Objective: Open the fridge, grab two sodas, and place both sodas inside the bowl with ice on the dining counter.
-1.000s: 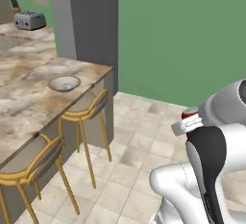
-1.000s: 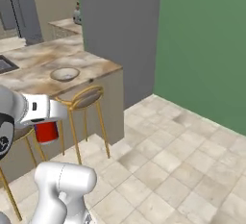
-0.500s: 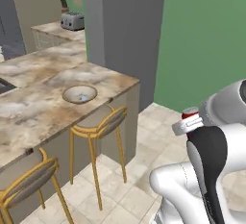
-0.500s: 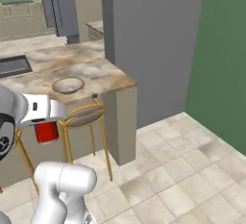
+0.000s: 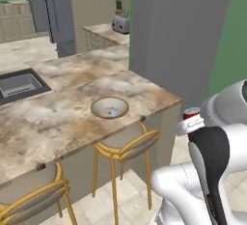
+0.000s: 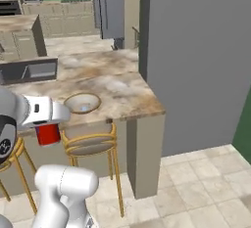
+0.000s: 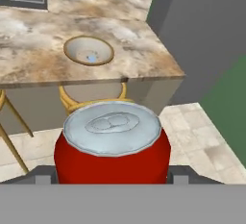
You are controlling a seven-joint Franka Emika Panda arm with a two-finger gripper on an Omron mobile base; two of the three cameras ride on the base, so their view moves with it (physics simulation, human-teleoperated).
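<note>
— Red can (image 7: 112, 151) with a silver top, where is it at this moment?

— It sits in the gripper (image 7: 112, 172), upright, with one finger at each side of it. The fingers stand wide because the can is wide, and they are clamped on it. In the right base view the red can (image 6: 48, 134) hangs under the white hand, in front of the dining counter (image 6: 122, 97) and lower than its top. In the left base view I see only the top part of the can (image 5: 191, 113) behind the arm.

— And the bowl?

— The bowl (image 7: 89, 50) is on the dining counter (image 7: 38, 59), near its front edge and well apart from the can. It is round and tan, with something pale bluish inside. From the left base view the bowl (image 5: 110, 107) stands above a stool (image 5: 127, 144) with yellow legs. A second stool (image 5: 31, 197) is more to the left.

— What else is on this counter?

— A dark sink (image 5: 19, 85) is set into the stone, away from the bowl. The counter ends against a big grey wall block (image 6: 196, 60).

— Do you see the fridge?

— A tall grey unit (image 6: 112, 7) stands far behind in the kitchen; it looks like the fridge, but I cannot tell if its doors are open. A toaster (image 5: 121, 23) stands on a far counter.
</note>
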